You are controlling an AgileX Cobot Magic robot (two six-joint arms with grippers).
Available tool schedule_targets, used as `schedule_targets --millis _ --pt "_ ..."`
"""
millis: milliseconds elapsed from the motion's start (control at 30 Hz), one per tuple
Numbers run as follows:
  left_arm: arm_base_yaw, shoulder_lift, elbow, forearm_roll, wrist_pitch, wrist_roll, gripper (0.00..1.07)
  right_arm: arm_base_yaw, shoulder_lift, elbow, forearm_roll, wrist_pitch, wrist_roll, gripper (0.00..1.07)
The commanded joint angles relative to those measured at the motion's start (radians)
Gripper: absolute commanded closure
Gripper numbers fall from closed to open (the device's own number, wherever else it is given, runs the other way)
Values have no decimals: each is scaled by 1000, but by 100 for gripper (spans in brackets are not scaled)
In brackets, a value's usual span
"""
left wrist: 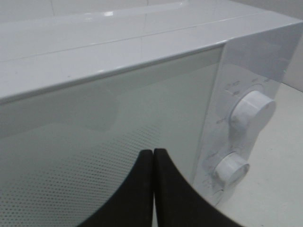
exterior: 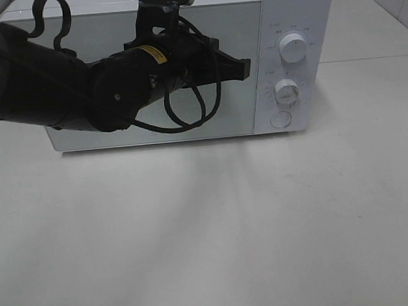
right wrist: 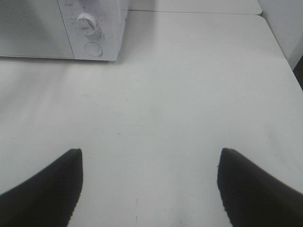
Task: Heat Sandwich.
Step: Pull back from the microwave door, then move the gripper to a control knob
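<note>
On white tabletop (exterior: 265, 226), white microwave (exterior: 285, 7) shut; left pincer (left wrist: 153, 152) pressed together before its door; right pincer (right wrist: 150, 151) spread wide.

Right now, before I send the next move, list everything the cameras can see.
microwave: one, white, door shut, at the back of the table
dial knobs: two, white, one above the other on the microwave's right panel
round button: one, white, below the knobs
table: one, white, under the microwave
sandwich: none in view
left arm: one, black, across the microwave door, jaws shut
right jaws: one pair, black, wide open over the table, out from the microwave's knob end
</note>
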Motion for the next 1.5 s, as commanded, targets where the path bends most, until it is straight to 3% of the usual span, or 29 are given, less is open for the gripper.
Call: schedule_targets --millis 33,333,533,633,667,700,733,767,800,867,1033,1267,1367,1500 --pt "-28 -54 41 -7 -24 -5 106 -4 -28 6 -2 -1 -2 31" --pt "-63 -156 155 -8 11 -6 106 -4 -28 6 -2 -1 -2 31" --pt "-66 -220 183 -8 203 -6 105 -4 -28 6 -2 -1 -2 31" --pt "-66 -256 183 -6 364 -6 74 -4 -28 6 -2 -1 -2 31" --pt "-66 -256 183 -6 364 -6 74 -4 -28 6 -2 -1 -2 31" --pt "-66 -263 183 -6 399 -6 61 -4 -28 6 -2 -1 -2 31" --pt "-66 -274 183 -7 439 -7 45 -4 -28 6 -2 -1 -2 31" --pt "-66 -287 183 -7 501 -9 18 -4 -28 6 -2 -1 -2 31" --pt "-66 -295 183 -7 540 -7 7 -4 -28 6 -2 -1 -2 31" --pt "-66 -303 183 -3 576 -5 1 -4 -28 6 -2 -1 -2 31" --pt "-66 -337 183 21 720 -5 3 -4 -28 6 -2 -1 -2 31" --pt "-55 -430 182 133 948 -9 3 -4 -28 6 -2 -1 -2 31" --pt "-28 -453 182 135 1005 -13 3 -4 -28 6 -2 -1 -2 31" --pt "96 -508 182 129 1146 -36 3 -4 -28 6 -2 -1 -2 31"
